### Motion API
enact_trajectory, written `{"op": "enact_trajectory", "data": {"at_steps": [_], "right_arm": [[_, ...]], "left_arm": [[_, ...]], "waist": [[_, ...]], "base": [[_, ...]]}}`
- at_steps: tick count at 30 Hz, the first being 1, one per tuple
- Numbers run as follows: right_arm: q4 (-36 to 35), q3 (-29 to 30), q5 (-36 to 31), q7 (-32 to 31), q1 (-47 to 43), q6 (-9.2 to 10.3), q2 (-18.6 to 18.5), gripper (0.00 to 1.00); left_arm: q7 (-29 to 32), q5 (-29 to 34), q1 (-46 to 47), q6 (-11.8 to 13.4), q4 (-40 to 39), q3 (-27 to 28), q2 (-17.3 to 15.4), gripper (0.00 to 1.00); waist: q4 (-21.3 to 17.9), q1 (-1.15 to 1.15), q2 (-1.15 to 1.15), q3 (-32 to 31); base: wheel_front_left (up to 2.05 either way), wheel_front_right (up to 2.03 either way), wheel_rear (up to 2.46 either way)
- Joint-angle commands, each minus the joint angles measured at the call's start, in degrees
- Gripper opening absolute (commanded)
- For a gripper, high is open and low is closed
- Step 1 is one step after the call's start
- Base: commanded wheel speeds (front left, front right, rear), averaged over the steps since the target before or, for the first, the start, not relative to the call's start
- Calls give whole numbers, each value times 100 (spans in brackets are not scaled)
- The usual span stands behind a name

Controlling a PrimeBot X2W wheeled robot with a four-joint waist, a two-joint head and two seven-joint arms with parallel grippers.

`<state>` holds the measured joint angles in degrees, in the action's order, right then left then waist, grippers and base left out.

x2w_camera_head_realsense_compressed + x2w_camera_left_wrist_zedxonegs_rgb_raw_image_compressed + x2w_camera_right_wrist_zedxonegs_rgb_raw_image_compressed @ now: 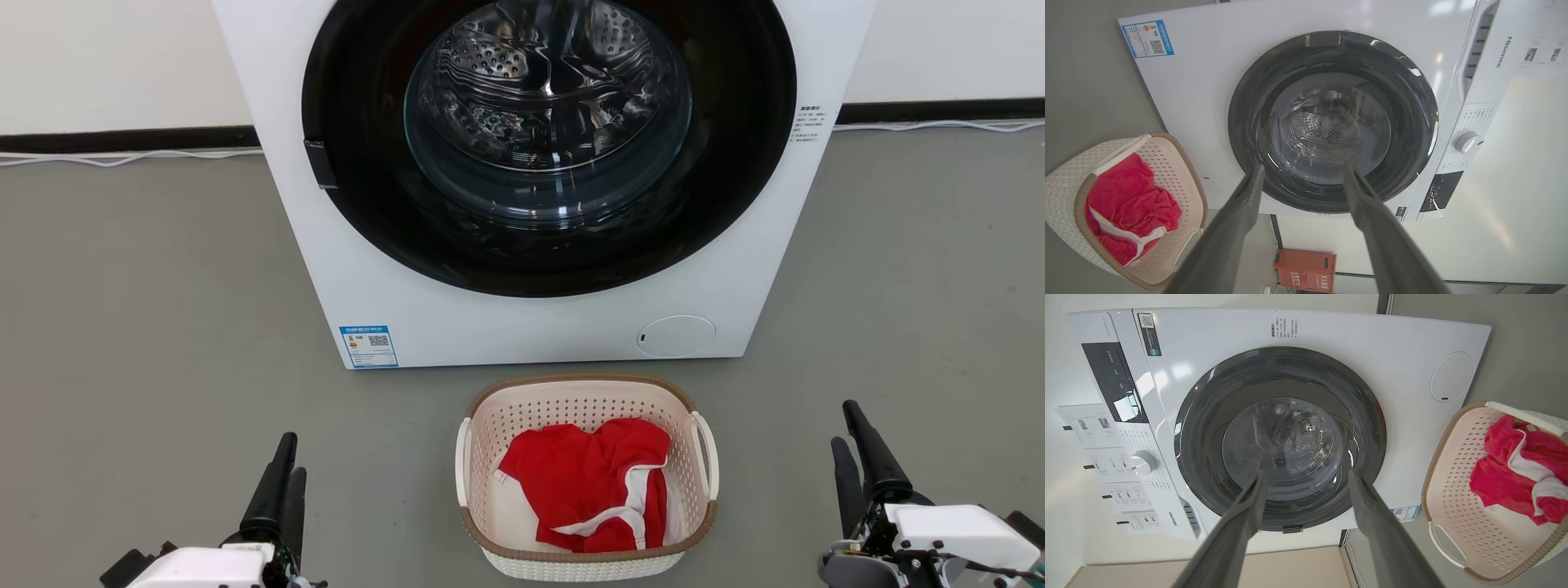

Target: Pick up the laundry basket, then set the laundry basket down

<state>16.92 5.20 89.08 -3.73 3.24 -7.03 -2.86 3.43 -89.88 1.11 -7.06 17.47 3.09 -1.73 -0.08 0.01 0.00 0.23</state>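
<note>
The laundry basket [585, 394], cream-white and perforated with a brown rim and white side handles, stands on the grey floor just in front of the washing machine. Red and white clothes [596, 482] lie inside it. The basket [1167, 163] sits at the lower left of the left wrist view, and the basket [1457, 473] is at the right edge of the right wrist view. My left gripper [284, 461] is low on the left, well clear of the basket, open and empty. My right gripper [849, 433] is off to the basket's right, open with nothing between its fingers.
A white front-loading washing machine [408, 269] with a round dark glass door [547, 139] stands right behind the basket. A white cable [122, 157] runs along the wall base. An orange box [1306, 269] shows beyond the machine. Grey floor lies on both sides.
</note>
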Motion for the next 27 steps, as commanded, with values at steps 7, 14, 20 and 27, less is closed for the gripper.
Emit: {"op": "enact_trajectory", "data": {"at_steps": [7,14,20,27], "right_arm": [[-204,-35,-632,172,111,-12,-71,100],[-273,-61,-1357,289,114,-14,-65,100],[-316,-105,-2038,390,130,-16,-103,100],[-335,-184,-2866,508,147,-18,-173,100]], "left_arm": [[-139,370,150,-9,-99,-14,-44,100],[-257,1051,154,67,-140,-7,-49,100],[-358,1566,140,199,-212,-59,-53,100],[-476,2240,133,410,-240,-154,-58,100]], "waist": [[2,-1,0,-2],[3,-1,0,11],[2,-1,0,26],[1,-1,0,34]], "base": [[0,0,0],[0,0,0],[0,0,0],[0,0,0]]}}
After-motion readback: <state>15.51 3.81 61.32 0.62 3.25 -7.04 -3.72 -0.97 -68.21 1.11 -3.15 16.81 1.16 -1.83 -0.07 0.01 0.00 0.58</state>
